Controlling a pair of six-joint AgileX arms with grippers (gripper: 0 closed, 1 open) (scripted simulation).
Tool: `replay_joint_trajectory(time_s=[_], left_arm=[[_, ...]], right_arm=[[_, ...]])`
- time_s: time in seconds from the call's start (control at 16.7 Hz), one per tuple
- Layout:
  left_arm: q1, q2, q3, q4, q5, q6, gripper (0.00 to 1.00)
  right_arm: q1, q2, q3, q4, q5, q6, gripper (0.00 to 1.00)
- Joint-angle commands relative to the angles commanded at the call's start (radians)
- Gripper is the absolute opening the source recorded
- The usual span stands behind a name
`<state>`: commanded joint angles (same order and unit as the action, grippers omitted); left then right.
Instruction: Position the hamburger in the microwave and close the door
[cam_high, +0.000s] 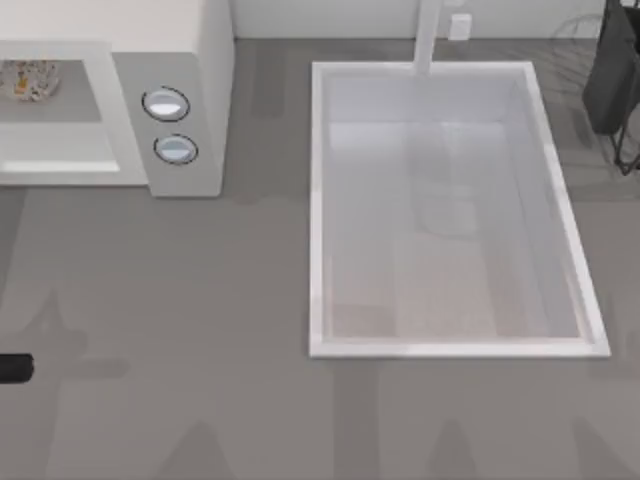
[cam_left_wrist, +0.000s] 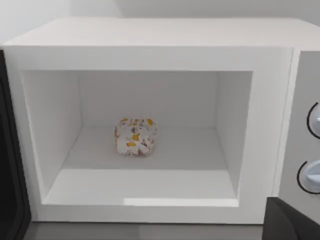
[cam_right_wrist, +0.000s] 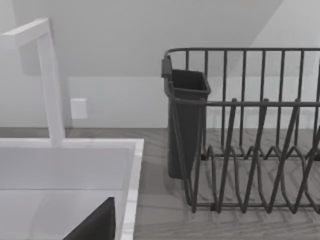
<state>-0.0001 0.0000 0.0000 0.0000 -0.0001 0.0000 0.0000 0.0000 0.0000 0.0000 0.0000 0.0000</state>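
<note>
Left gripper (cam_left_wrist: 292, 225): just a dark corner of it at the edge of the left wrist view, drawn back in front of the microwave (cam_left_wrist: 150, 35) and facing straight into the open cavity. How far open, impossible to tell; clearly not holding the hamburger.

Ahead of it, the hamburger (cam_left_wrist: 135, 136) resting on the cavity floor, toward the back wall, apart from both side walls and well behind the front sill. In the top view, seen lying inside the opening, left of the two dials (cam_high: 166, 104).

At the cavity's far side from the dials, the door (cam_left_wrist: 9, 150), swung wide open as a dark strip. Placing apparently done; closing not yet.

Risks from here: a push landing near the hinge and sliding off the panel, leaving the door ajar; too hard a shove shifting the whole microwave on the counter (cam_high: 200, 300); the arm lingering in the door's swing path and blocking it. Little danger of catching the hamburger, given its depth.

Right gripper (cam_right_wrist: 95, 225) parked by the sink (cam_right_wrist: 135, 165) and dish rack (cam_right_wrist: 245, 150), its opening likewise impossible to tell.
</note>
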Motion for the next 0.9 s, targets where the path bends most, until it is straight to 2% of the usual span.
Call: replay_joint_trajectory(time_s=[0.42,0.6,0.9], left_arm=[[0.014,-0.008,-0.001,-0.009,0.013,0.0,0.0],[0.091,-0.061,-0.003,-0.06,0.093,-0.002,0.0],[0.281,-0.19,-0.008,-0.185,0.286,-0.005,0.0]], right_arm=[[0.0,0.0,0.0,0.0,0.0,0.0,1.0],[0.0,0.0,0.0,0.0,0.0,0.0,1.0],[0.0,0.0,0.0,0.0,0.0,0.0,1.0]])
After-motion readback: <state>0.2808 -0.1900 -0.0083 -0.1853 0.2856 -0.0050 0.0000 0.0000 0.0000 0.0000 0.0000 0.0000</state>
